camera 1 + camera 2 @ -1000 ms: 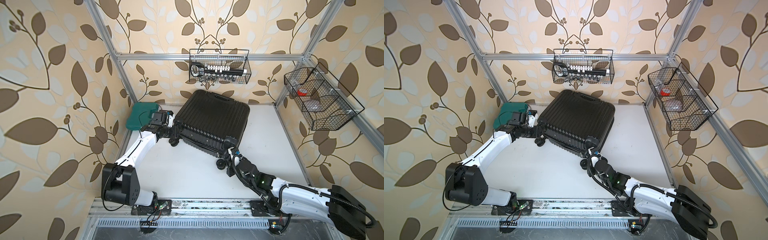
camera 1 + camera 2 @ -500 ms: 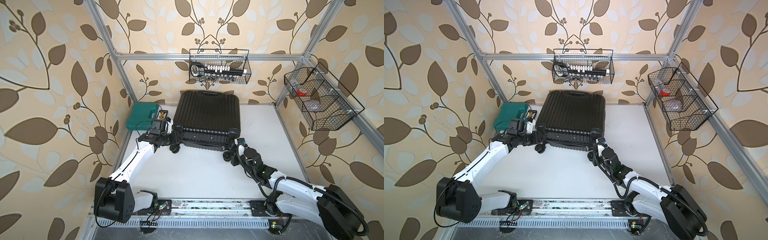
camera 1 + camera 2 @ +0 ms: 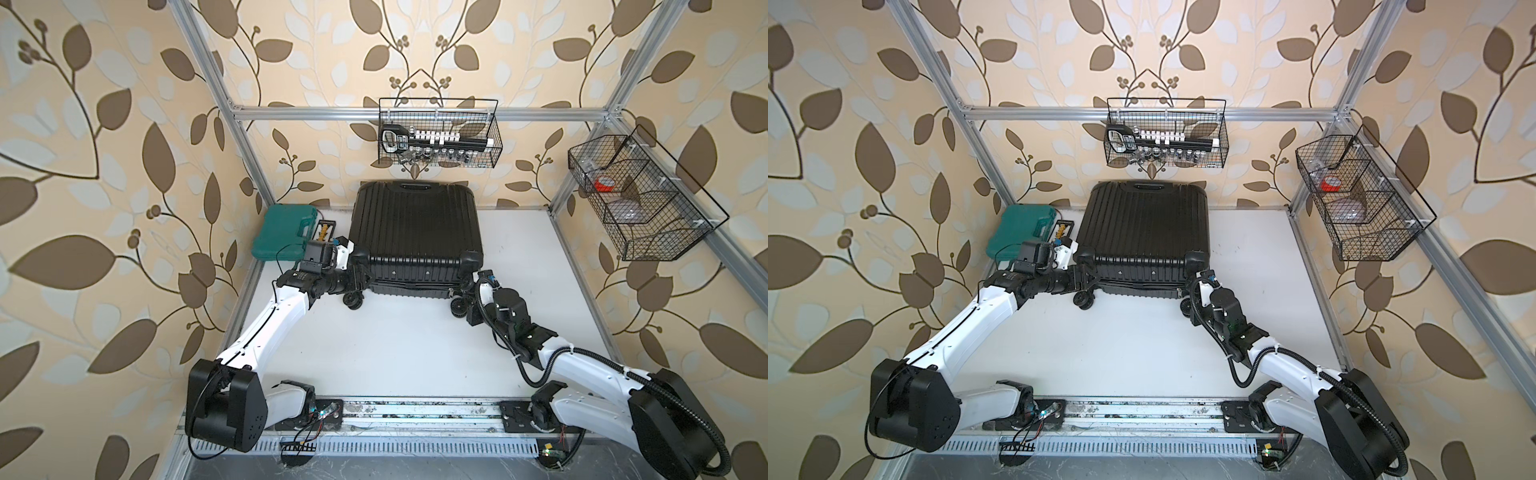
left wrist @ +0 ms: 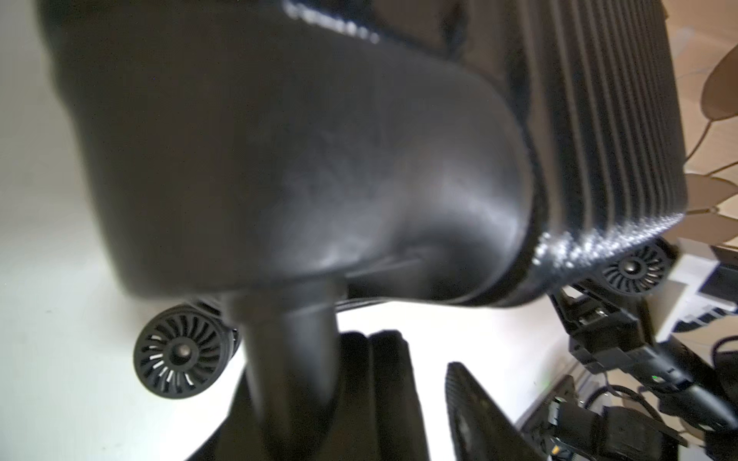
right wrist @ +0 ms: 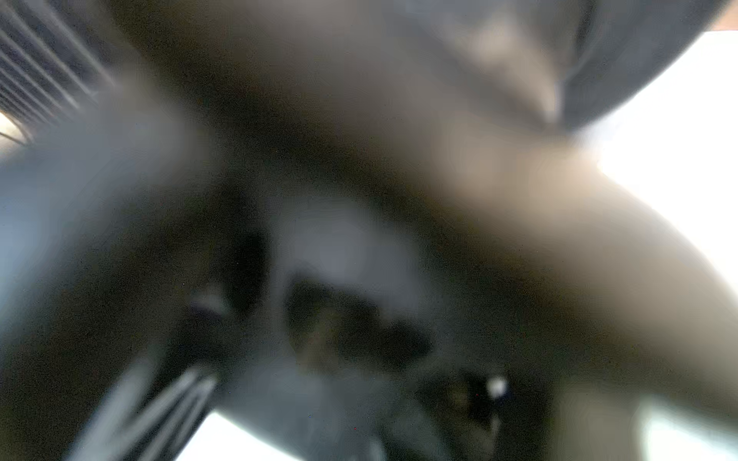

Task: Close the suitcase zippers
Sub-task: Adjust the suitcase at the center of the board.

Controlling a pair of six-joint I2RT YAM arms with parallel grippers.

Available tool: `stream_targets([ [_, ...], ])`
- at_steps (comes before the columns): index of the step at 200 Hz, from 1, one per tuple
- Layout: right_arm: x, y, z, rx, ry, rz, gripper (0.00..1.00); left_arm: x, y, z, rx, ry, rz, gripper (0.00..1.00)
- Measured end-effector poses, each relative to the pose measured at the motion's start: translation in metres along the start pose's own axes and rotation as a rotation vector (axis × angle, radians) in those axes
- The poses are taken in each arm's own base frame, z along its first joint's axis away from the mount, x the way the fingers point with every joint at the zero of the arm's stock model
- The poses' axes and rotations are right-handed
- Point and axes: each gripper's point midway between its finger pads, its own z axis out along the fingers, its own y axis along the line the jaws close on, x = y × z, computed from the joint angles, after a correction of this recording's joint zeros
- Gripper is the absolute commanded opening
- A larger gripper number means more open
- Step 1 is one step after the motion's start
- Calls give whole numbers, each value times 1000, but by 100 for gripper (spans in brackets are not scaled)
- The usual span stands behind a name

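The suitcase [image 3: 415,232] lies flat at the middle of the table's [image 3: 395,353] far edge, wheels toward me. The left claw [image 4: 423,355] stands spread by a near-left wheel [image 4: 177,357]. The right claw [image 3: 473,282] is at the near-right corner, and I cannot tell its state. A push here could skid the case or snag a wheel and miss the zippers [image 3: 411,287]. A second ago the case lay skewed; now it sits square.

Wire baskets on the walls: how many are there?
2. The back basket hangs from the rear rail above the suitcase; the side basket hangs on the frame to the robot's right. None seems hidden.
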Motion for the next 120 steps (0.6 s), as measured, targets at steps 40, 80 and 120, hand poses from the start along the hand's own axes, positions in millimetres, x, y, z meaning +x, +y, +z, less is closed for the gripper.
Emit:
stream_targets([
  [40, -7, -13, -12, 73, -27, 41, 47, 4, -9, -13, 4, 2, 111, 80],
  [80, -15, -32, -27, 177, -74, 106, 51, -11, -14, -30, -35, -61, 212, 99],
  [120, -21, -58, -46, 316, -134, 192, 59, -39, -10, -67, -180, -244, 280, 99],
])
